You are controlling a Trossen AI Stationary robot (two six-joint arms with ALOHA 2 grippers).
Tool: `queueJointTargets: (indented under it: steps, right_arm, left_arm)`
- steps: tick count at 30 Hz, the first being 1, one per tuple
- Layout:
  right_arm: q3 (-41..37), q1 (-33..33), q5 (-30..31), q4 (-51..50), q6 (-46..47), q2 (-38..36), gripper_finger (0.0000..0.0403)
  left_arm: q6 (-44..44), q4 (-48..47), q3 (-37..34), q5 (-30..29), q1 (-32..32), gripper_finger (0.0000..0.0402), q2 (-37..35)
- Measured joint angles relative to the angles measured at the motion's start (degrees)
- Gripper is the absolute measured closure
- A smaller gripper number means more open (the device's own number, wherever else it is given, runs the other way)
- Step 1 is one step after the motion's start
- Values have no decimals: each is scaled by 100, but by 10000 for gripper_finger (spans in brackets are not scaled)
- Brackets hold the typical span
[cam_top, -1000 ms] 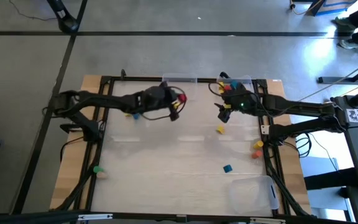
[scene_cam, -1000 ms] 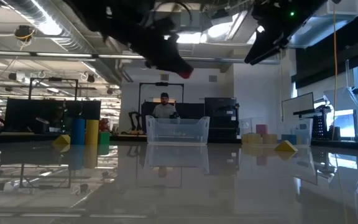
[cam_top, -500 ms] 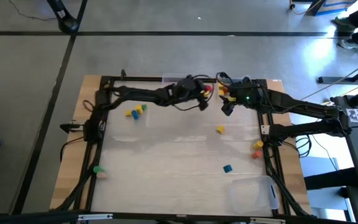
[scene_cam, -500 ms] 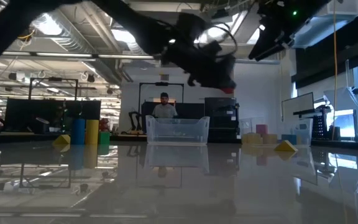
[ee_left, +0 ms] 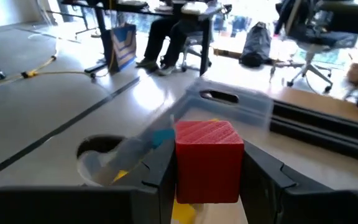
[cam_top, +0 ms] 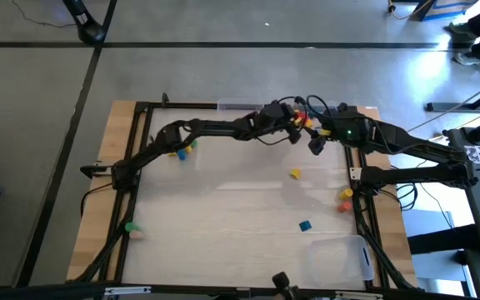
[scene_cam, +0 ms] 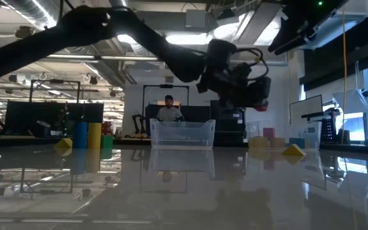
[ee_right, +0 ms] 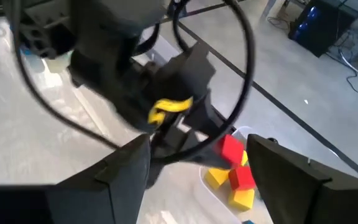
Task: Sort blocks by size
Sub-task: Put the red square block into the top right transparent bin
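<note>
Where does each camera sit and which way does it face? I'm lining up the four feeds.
High: overhead, straight down on the table; both arms show.
Low: table height, facing the room; left arm crosses above.
Left wrist: on the left arm, looking past the left tool, shut on the red block.
Right wrist: on the right arm, looking between the open right tool fingers.
Shared: the right wrist also sees the red block.

Hidden and cut-off parts

Left wrist view: the yellow piece below the red block [ee_left: 207, 160] runs out of frame at its lower edge, and the clear bin [ee_left: 229, 106] behind it is blurred. High view: the left pincer [cam_top: 298, 127] covers part of the far bin's blocks [cam_top: 307, 122], too small to count.
</note>
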Motion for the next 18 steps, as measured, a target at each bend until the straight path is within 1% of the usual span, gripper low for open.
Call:
queueJointTargets:
  steps: [5, 9, 12, 18]
  right_arm:
    - [0, 0, -1, -142, 13, -3, 137]
    - [0, 0, 0, -140, 13, -3, 137]
    - [0, 0, 0, -135, 13, -3, 137]
    - [0, 0, -2, -129, 24, -3, 137]
  left_arm:
    - [-280, 32, 181, 39, 149, 280, 136]
    - [-200, 57, 175, 381, 213, 271, 148]
    - [-127, 186, 175, 435, 210, 256, 147]
    - [-104, 202, 175, 445, 205, 210, 147]
